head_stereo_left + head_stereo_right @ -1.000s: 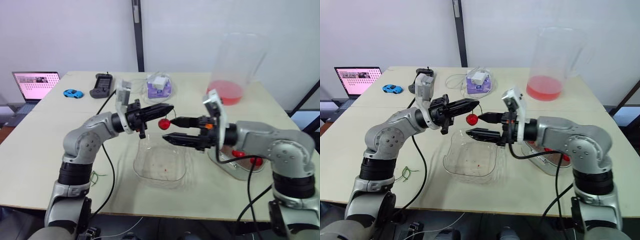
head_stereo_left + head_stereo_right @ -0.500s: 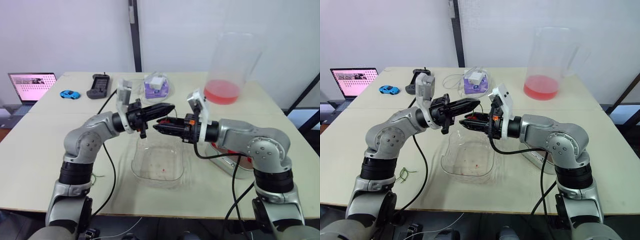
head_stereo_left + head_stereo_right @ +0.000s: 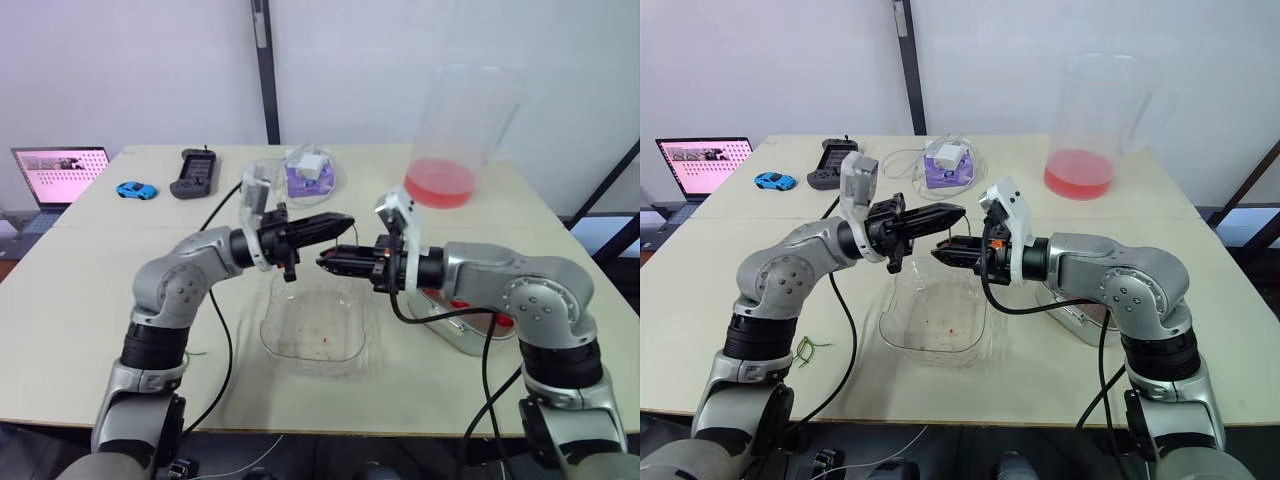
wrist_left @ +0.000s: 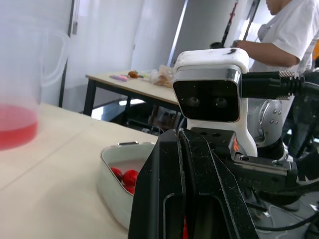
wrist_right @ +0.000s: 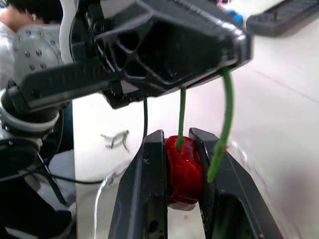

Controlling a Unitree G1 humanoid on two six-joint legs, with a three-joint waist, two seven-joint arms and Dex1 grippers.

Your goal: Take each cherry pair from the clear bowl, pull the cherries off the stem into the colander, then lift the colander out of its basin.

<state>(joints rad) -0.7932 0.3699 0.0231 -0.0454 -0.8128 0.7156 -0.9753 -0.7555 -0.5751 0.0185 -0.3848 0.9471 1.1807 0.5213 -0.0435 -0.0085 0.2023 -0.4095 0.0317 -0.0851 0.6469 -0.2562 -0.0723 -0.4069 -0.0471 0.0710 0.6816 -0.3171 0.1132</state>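
Right hand (image 5: 178, 142) moved in onto one cherry (image 5: 183, 172), left hand (image 3: 343, 219) pinching stem (image 5: 182, 117)

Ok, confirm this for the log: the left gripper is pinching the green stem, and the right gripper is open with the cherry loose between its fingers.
Not quite. The right gripper is not open: the right wrist view shows it shut on the red cherry, which is squeezed from both sides. The rest stands: the left gripper is pinching the green stem.
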